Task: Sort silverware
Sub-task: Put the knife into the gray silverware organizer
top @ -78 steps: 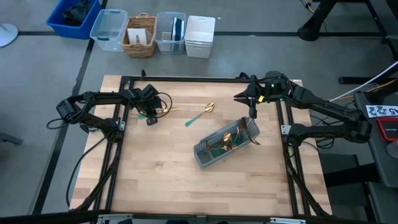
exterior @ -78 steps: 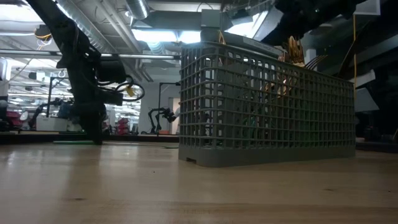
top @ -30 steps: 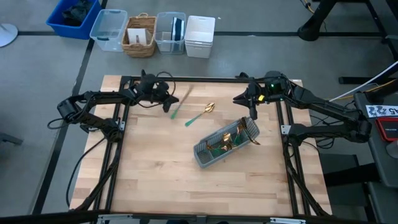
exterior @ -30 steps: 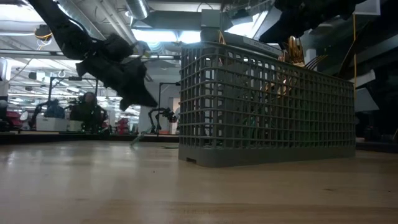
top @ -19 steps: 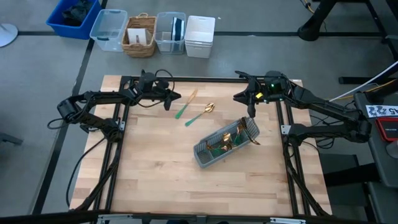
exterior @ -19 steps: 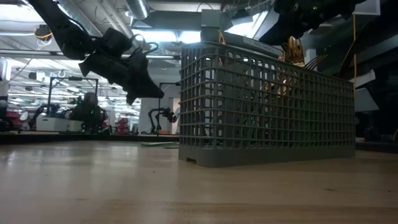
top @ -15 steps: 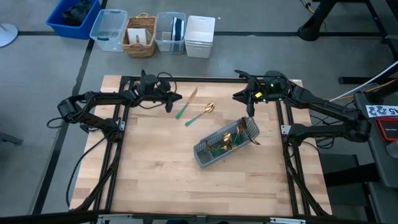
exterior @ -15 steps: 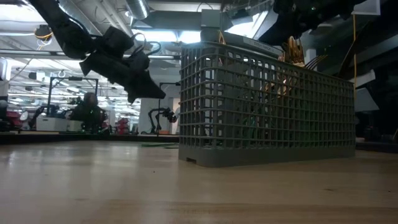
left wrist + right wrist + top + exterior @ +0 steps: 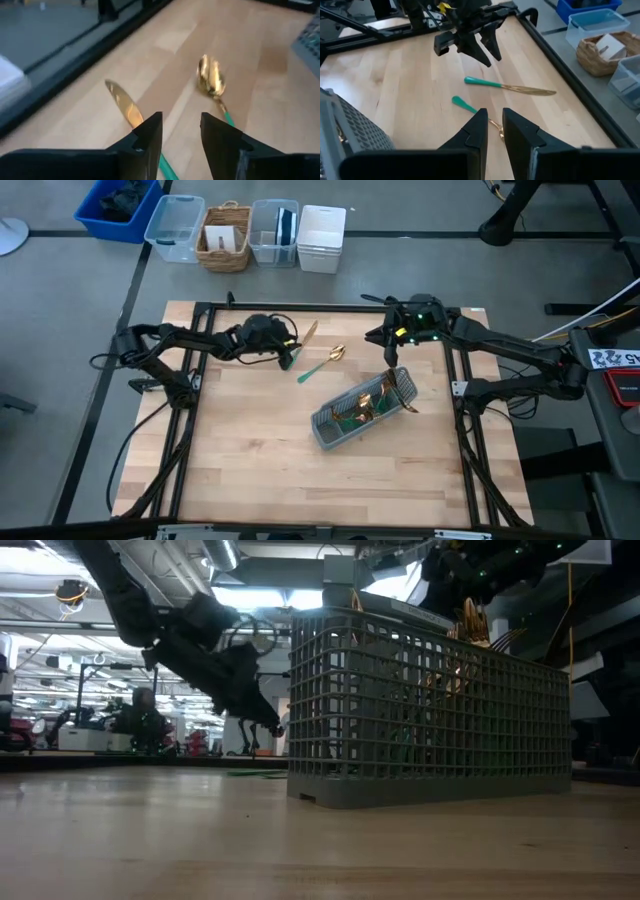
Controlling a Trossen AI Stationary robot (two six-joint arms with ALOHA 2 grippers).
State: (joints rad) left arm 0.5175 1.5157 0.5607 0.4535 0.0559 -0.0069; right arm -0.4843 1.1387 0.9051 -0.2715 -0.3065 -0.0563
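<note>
A knife (image 9: 300,345) with a gold blade and a teal handle lies flat near the table's far edge. A matching spoon (image 9: 325,363) lies just to its right. The grey slotted caddy (image 9: 362,410) stands right of centre with several gold pieces in it. My left gripper (image 9: 285,352) is open and hovers over the knife's handle end. In the left wrist view its fingers (image 9: 147,137) stand on either side of the handle (image 9: 167,170), with the spoon (image 9: 210,80) beyond. My right gripper (image 9: 390,352) hangs above the table between spoon and caddy, open by a narrow gap (image 9: 495,130).
Black frame rails (image 9: 300,308) run along the table's far, left and right edges. Beyond the far edge stand a blue bin (image 9: 118,208), clear tubs (image 9: 175,227) and a wicker basket (image 9: 224,237). Bare wood (image 9: 250,450) fills the table's near left.
My left gripper has moved toward the table's right and up, coming over the knife's handle end. The knife itself shifted a little to the right early on and has lain still since. My right gripper has drifted slightly toward the table's left.
</note>
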